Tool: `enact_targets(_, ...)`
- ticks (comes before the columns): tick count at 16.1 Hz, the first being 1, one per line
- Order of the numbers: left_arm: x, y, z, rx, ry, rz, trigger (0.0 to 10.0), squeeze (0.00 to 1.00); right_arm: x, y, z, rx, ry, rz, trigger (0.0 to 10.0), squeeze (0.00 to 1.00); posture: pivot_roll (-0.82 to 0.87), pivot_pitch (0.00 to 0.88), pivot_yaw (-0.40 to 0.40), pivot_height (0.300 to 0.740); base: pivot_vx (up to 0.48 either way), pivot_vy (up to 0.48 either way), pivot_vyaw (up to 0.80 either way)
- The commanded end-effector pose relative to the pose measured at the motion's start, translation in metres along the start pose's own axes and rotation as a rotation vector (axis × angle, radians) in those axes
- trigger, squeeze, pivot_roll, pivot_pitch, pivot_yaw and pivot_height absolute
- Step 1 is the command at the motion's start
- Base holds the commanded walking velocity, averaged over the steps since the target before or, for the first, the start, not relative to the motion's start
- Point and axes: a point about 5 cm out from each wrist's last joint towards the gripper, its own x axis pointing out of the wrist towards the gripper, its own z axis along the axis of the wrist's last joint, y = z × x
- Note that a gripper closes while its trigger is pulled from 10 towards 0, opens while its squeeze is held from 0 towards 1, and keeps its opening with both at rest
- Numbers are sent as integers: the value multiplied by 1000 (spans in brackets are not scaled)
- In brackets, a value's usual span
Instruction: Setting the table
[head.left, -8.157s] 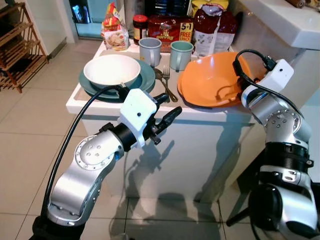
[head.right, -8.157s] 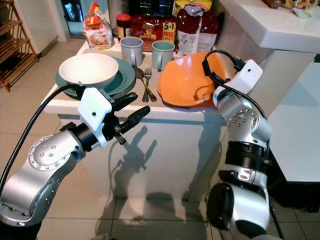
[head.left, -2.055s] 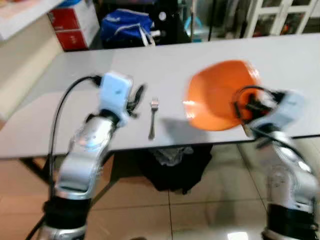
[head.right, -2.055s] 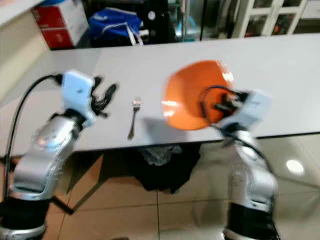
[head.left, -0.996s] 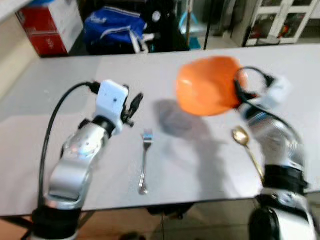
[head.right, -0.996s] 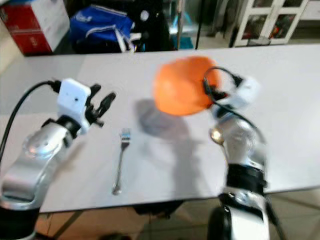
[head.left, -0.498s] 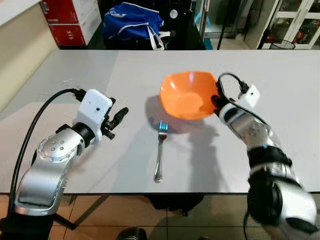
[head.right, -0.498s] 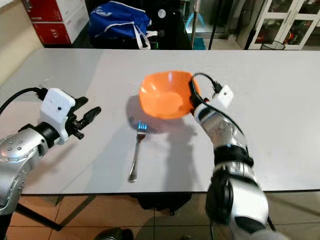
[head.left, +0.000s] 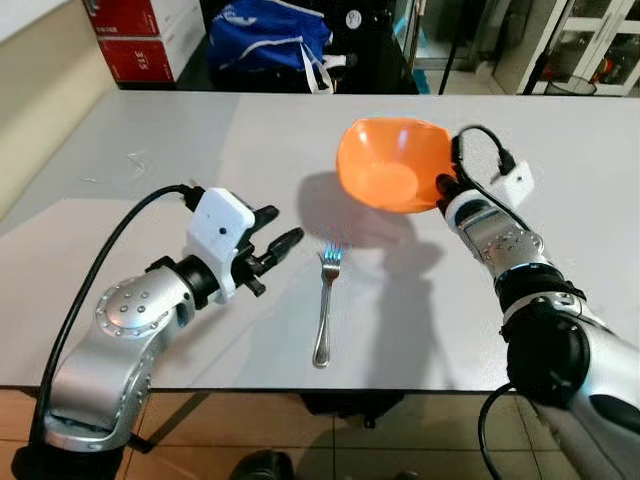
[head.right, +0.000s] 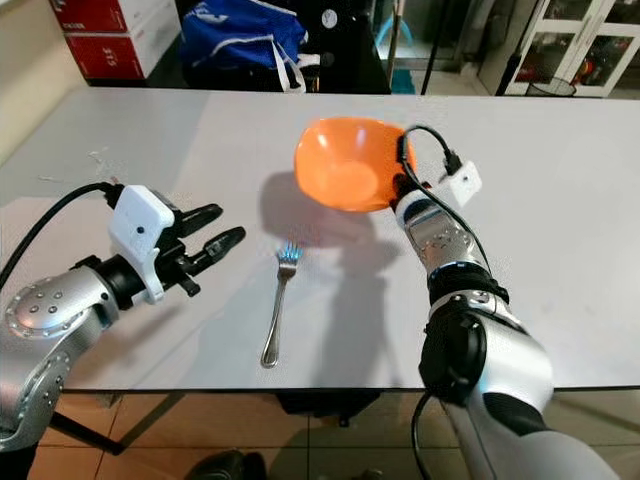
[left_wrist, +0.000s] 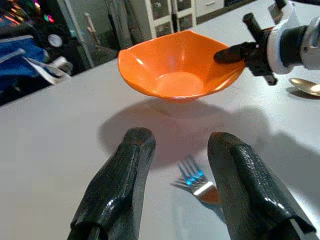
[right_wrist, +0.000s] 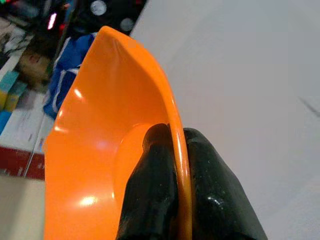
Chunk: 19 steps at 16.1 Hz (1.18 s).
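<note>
Left gripper (head.left: 283, 243) at lower left, black fingers spread, nothing held. Silver metal fork (head.left: 324, 307) laid at frame centre on grey table (head.left: 150, 130). Glossy orange plastic bowl (head.left: 391, 166) at upper centre, rim pinched by right gripper (right_wrist: 172, 197). Bowl best lowered level beside fork tines before release.

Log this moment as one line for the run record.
right gripper: shut on bowl rim, above table | left gripper: open, moving toward fork | fork: on table
</note>
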Motion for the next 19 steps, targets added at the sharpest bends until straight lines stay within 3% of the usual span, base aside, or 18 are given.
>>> enact_targets(1,0,-9,3,-10,-7,-41,10000,0,2,11,7,44,-37,18,10000,0,55,104,1,740,0,0,0)
enact_targets(3,0,-13,3,-20,-6,-59,10000,0,2,9,2,70,-24,-2,10000,0,53,114,3,740,0,0,0)
enact_targets(7,-1,-19,2,-35,5,-85,10000,0,4,14,-10,31,21,8,10000,0,51,127,2,740,0,0,0)
enact_targets(12,-2,-28,-1,-36,33,-135,10000,0,5,19,-18,-129,24,1,10000,0,53,130,-1,740,0,0,0)
enact_targets(18,-2,-29,-2,-39,34,-135,10000,0,5,19,-26,-112,36,-37,10000,0,51,128,-3,740,0,0,0)
enact_targets(19,-1,-30,-1,-40,33,-135,10000,0,5,18,-28,-96,44,-39,10000,329,51,129,-4,740,0,0,0)
